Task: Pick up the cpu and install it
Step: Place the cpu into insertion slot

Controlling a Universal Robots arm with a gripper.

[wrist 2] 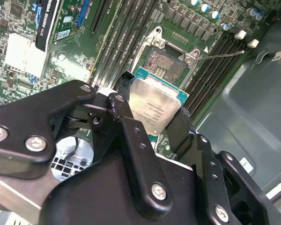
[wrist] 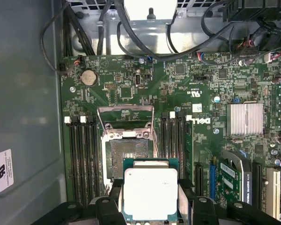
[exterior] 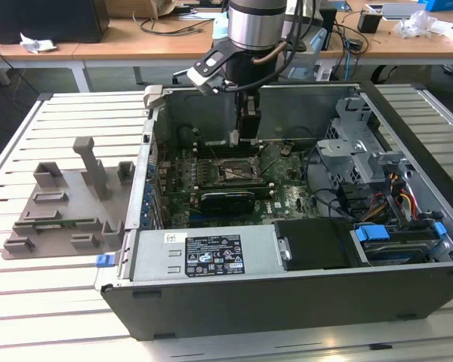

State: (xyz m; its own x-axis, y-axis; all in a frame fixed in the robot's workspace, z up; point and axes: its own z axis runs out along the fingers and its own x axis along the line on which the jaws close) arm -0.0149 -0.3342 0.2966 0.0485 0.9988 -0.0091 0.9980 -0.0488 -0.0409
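My hand (wrist: 151, 206) is clamped on the cpu (wrist: 151, 192), with one finger on each side of it. In both wrist views I see the cpu's shiny top. It hangs partly over the open socket (wrist: 129, 152) on the green board (wrist: 131, 89). I cannot tell if it touches the socket. In the exterior view the arm reaches down into the open case (exterior: 287, 302), close to its far wall. The case lies on the desk (exterior: 60, 113). A grey tray (exterior: 60, 204) sits beside the case, toward the desk's edge on the exterior view's left.
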